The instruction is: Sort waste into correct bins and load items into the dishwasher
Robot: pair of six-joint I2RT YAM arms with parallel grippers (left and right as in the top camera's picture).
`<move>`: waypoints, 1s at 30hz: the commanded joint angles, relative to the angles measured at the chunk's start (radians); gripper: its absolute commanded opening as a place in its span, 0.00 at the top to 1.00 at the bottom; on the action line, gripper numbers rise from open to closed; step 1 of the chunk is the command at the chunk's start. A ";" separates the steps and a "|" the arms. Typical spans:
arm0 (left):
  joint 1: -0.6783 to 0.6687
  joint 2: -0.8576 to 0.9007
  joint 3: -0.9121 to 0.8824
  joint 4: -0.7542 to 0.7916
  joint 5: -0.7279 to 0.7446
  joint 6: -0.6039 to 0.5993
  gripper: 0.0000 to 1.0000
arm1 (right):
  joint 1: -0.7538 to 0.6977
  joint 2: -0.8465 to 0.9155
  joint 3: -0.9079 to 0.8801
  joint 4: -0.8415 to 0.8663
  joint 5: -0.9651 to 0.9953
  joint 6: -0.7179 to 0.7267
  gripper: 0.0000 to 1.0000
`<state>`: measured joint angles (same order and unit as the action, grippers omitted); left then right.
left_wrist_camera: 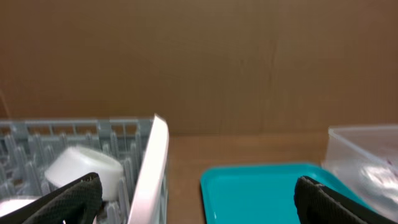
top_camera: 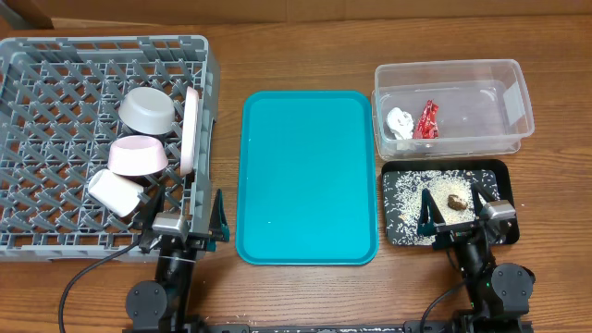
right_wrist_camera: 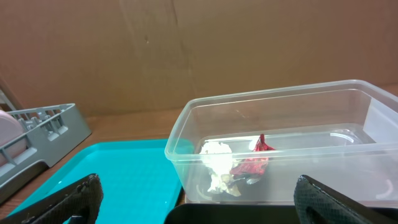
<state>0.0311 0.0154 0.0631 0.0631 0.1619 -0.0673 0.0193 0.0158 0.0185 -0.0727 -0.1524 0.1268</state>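
The grey dish rack [top_camera: 55,74] at the left holds a greyish bowl [top_camera: 148,109], a pink cup [top_camera: 139,154], a white cup [top_camera: 116,192] and a white plate [top_camera: 191,129] on edge; the plate [left_wrist_camera: 152,168] and the bowl [left_wrist_camera: 84,169] also show in the left wrist view. The clear tub [top_camera: 481,139] holds a white tissue [top_camera: 400,123] and a red wrapper [top_camera: 427,119], also seen from the right wrist: tissue [right_wrist_camera: 217,163], wrapper [right_wrist_camera: 255,160]. The black tray [top_camera: 495,171] holds rice grains [top_camera: 407,203] and a brown lump [top_camera: 456,200]. My left gripper [top_camera: 184,215] and right gripper [top_camera: 454,211] are open and empty. Chopsticks are not visible.
A large teal serving tray [top_camera: 308,176] lies in the middle between rack and bins, with nothing on it. A brown cardboard wall [left_wrist_camera: 249,62] stands behind the table. Both arms sit at the table's near edge.
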 commanded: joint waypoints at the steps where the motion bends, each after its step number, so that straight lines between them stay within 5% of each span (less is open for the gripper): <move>1: -0.005 -0.012 -0.058 0.005 -0.064 0.023 0.00 | -0.001 -0.008 -0.010 0.003 0.005 -0.003 0.00; 4: -0.005 -0.012 -0.058 -0.129 -0.068 0.023 0.00 | -0.001 -0.008 -0.010 0.004 0.005 -0.003 0.00; 30: -0.005 -0.006 -0.058 -0.135 -0.087 0.023 0.00 | -0.001 -0.008 -0.010 0.004 0.005 -0.003 0.00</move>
<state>0.0311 0.0158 0.0086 -0.0681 0.0917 -0.0669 0.0193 0.0158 0.0185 -0.0719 -0.1524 0.1268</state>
